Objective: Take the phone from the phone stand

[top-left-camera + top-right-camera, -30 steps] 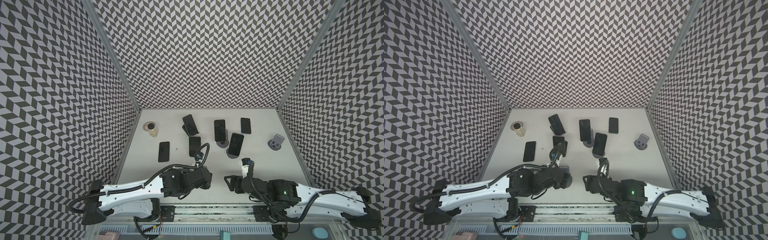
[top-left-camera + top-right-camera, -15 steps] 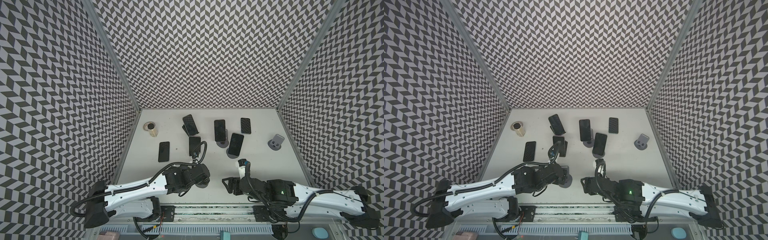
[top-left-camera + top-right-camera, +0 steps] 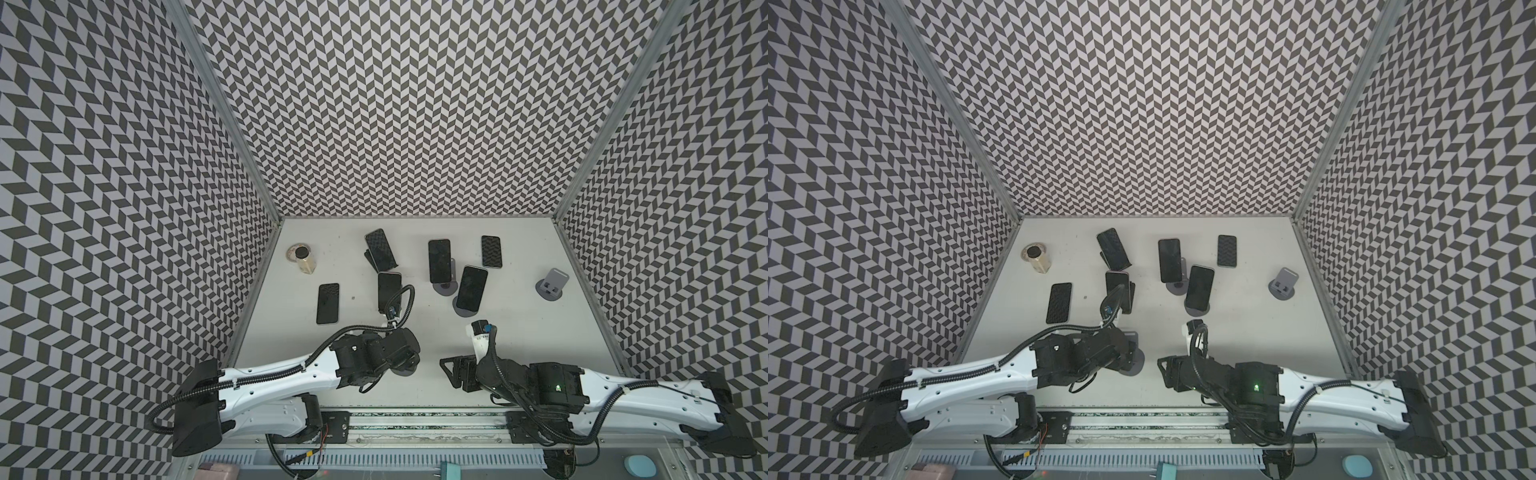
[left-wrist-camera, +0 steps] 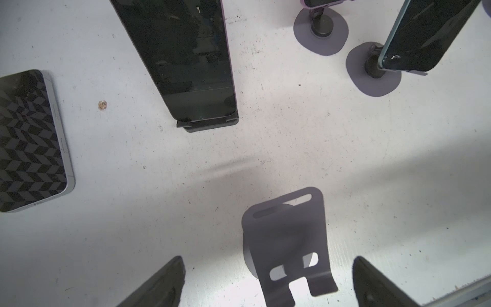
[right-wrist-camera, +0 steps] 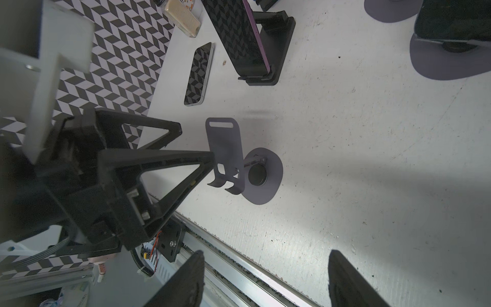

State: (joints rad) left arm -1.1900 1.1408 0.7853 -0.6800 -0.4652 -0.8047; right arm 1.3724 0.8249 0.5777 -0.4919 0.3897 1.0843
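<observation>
Left gripper (image 4: 267,268) wide open, empty, straddling bare stand (image 4: 285,239) at table (image 3: 540,332) front. Right gripper (image 5: 265,265) parted, holding nothing. Flat phone (image 3: 327,303) lies near propped phone (image 3: 389,291); three other propped phones (image 3: 471,287) apparently await removal.

The walls (image 3: 395,104) carry a black-and-white chevron pattern. The tabletop (image 3: 519,332) is off-white, flecked with dark specks. The empty stand (image 4: 287,239) is matte grey-violet. The propped phone (image 4: 183,58) has a glossy black screen and a purple edge, and sits on a black stand (image 4: 210,125). The flat phone (image 4: 29,141) mirrors the chevrons inside a silver-grey frame. The bottle (image 3: 305,262) is tan with a black cap. The left arm (image 3: 270,376) and right arm (image 3: 623,395) are white with black joints.
</observation>
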